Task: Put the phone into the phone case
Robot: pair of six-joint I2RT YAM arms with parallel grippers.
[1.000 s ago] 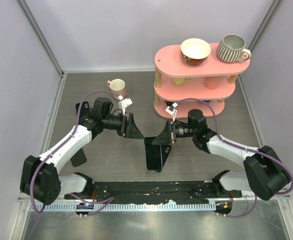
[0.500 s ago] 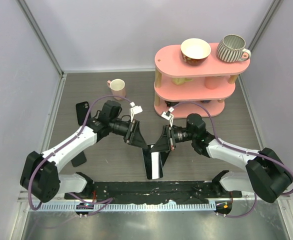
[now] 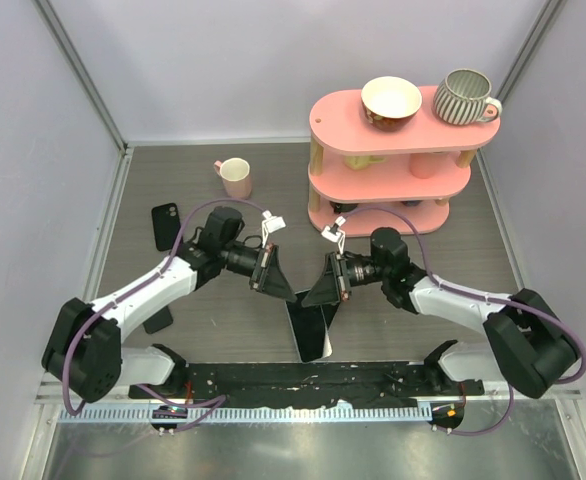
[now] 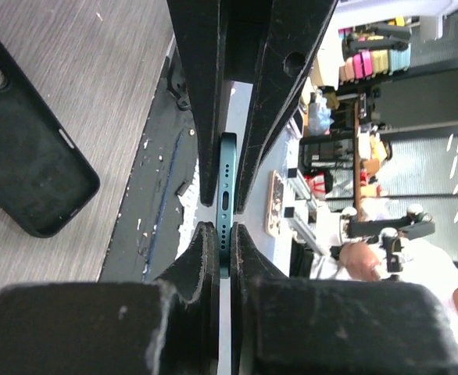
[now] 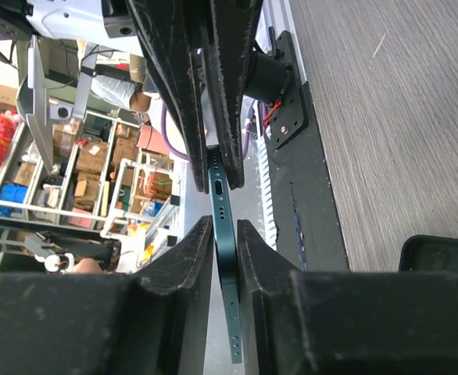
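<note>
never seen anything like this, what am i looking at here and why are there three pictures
It is a robot with two arms bolted to a grey table. The wide picture looks down from above. The other two come from small cameras on each wrist, so each arm's own black fingers show close up. The left gripper and the right gripper both pinch a phone, held on its edge between them. Its empty black case lies flat on the table below the phone. Also there are a pink cup and a pink shelf with a bowl and a striped mug on top.
</note>
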